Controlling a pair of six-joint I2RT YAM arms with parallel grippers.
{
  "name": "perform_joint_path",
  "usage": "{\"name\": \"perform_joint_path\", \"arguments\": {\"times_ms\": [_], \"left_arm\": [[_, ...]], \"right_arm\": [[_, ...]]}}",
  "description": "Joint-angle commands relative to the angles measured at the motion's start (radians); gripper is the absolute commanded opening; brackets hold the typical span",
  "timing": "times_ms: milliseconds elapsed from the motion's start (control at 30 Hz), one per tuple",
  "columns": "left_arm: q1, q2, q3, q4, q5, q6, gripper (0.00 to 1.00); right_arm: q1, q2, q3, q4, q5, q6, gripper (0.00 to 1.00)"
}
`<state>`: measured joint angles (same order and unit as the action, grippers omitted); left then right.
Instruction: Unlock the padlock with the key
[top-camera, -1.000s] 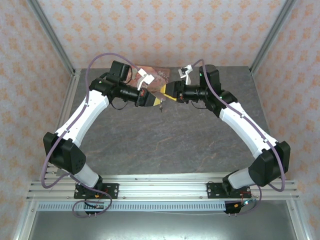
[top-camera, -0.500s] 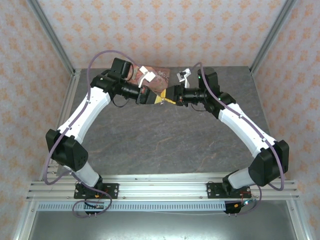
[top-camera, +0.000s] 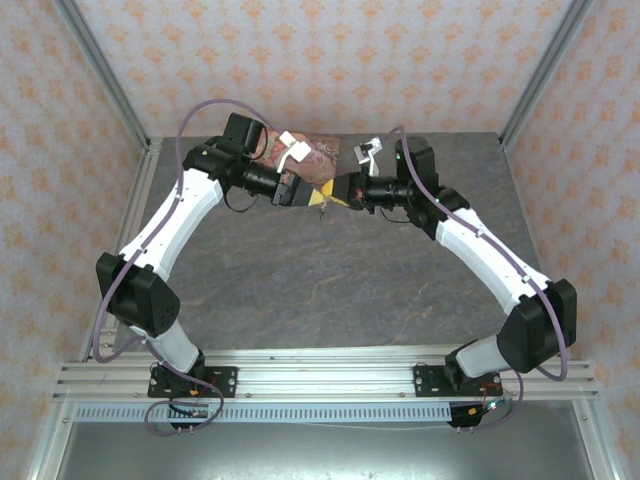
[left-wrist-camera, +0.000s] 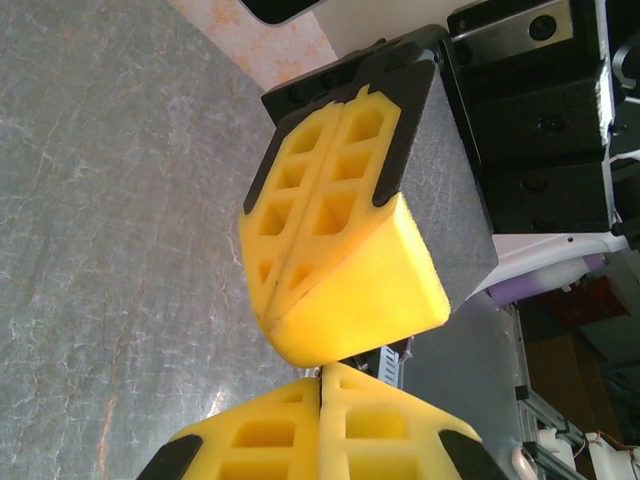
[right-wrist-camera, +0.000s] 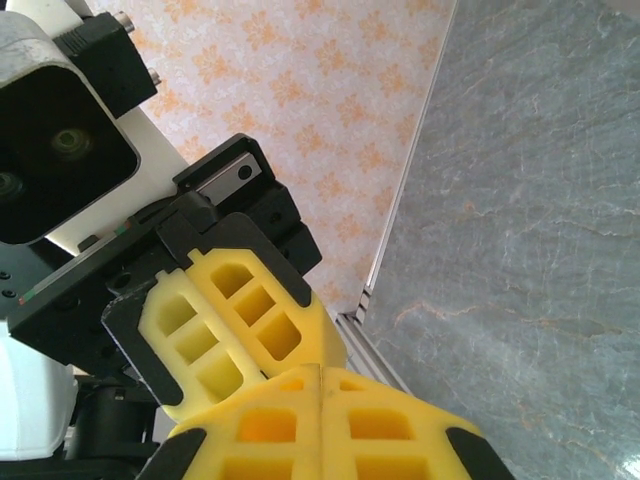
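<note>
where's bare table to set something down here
The widest bare stretch of table lies between the left arm, the right arm and the near rail. The far right corner is bare too. Crowded: far middle, where left gripper and right gripper meet tip to tip by the pink box.
</note>
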<state>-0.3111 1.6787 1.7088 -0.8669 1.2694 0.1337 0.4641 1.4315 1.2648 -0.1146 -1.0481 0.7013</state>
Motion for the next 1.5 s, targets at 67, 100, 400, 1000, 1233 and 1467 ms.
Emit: {"name": "perform_joint_path", "arguments": {"times_ms": [67, 100, 400, 1000, 1233, 1467], "left_arm": [[0.029, 0.014, -0.004, 0.075, -0.104, -0.149, 0.19], [0.033, 0.003, -0.018, 0.090, -0.128, -0.171, 0.25], [0.112, -0.114, -0.162, 0.126, -0.431, -0.280, 0.48], [0.279, -0.030, -0.169, 0.127, -0.871, -0.525, 0.51], [0.306, 0.314, 0.187, -0.095, -1.018, -0.546, 0.50], [0.317, 0.558, 0.459, -0.158, -1.038, -0.578, 0.50]], "right_arm": [[0.007, -0.064, -0.057, 0.092, 0.153, 0.022, 0.00], [0.007, -0.079, -0.069, 0.093, 0.194, 0.021, 0.00], [0.007, -0.120, -0.072, -0.090, 0.507, -0.036, 0.00], [-0.003, 0.011, 0.093, -0.343, 0.800, -0.111, 0.00], [-0.025, 0.248, 0.265, -0.401, 0.972, -0.211, 0.00], [-0.068, 0.550, 0.475, -0.433, 1.002, -0.225, 0.00]]}}
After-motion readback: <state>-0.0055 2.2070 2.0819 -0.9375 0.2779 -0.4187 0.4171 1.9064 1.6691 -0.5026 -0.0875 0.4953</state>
